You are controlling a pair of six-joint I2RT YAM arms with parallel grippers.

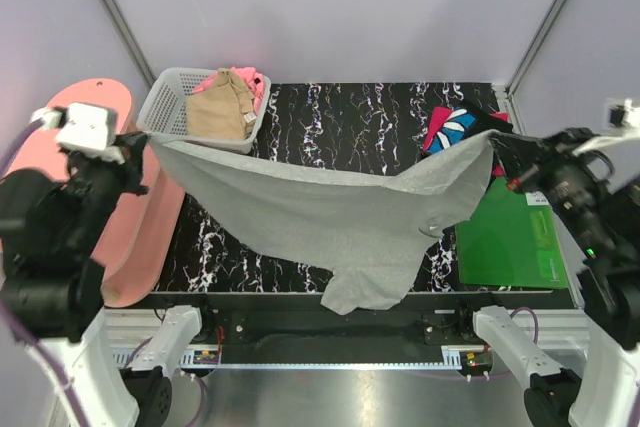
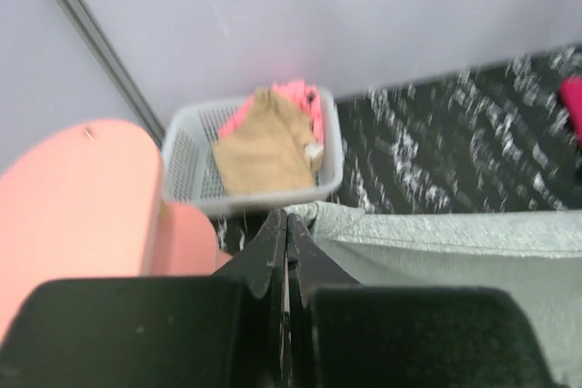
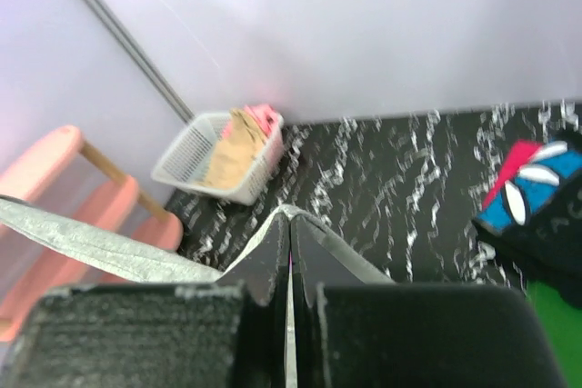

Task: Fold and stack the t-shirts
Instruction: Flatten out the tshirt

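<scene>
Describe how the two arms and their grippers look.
The left arm and right arm are bulky black links on white bases, each with a white camera box at the wrist and thin purple cables. The left gripper and right gripper have matte black fingers tapering to thin tips.

Black marbled table bears basket, green board, printed black tee.
</scene>
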